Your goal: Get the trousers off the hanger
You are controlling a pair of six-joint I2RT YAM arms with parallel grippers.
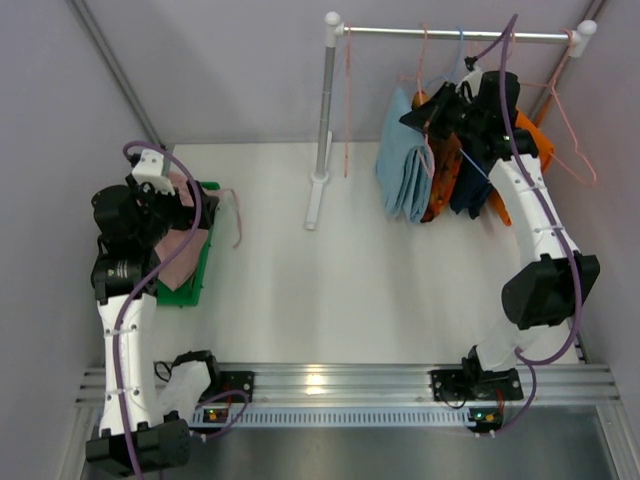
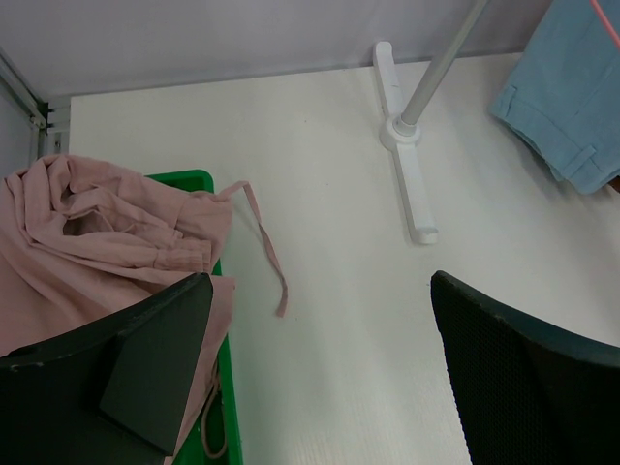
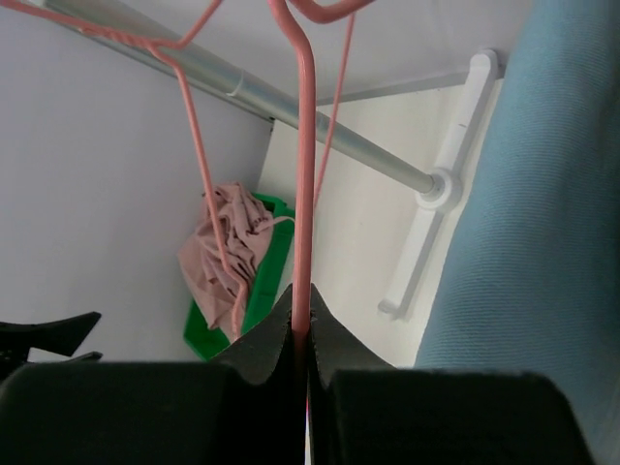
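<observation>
In the top view, four pairs are seen hung under the rail (image 1: 455,35): light blue trousers (image 1: 403,170), orange-and-red patterned trousers (image 1: 440,185), navy trousers (image 1: 470,190) and plain orange trousers (image 1: 540,145). The right fingers (image 1: 432,113) are set just under the rail, among the hangers. Dusty pink trousers (image 1: 180,250) are heaped in a green bin (image 1: 195,285), well away from the rail, with the left fingers (image 1: 175,205) above them.

In the left wrist view, the left fingers are spread wide and nothing is held. A pink drawstring (image 2: 266,247) is trailed over the desk (image 2: 329,174) towards the rail's foot.

In the right wrist view, the right fingers are pressed fully together on the thin wire of a pink hanger (image 3: 303,194) below the rail, close beside the light blue cloth.

The cloth is judged light, limp and easily bunched. A thick folded edge is best pinched and drawn off while the hanger is steadied.
</observation>
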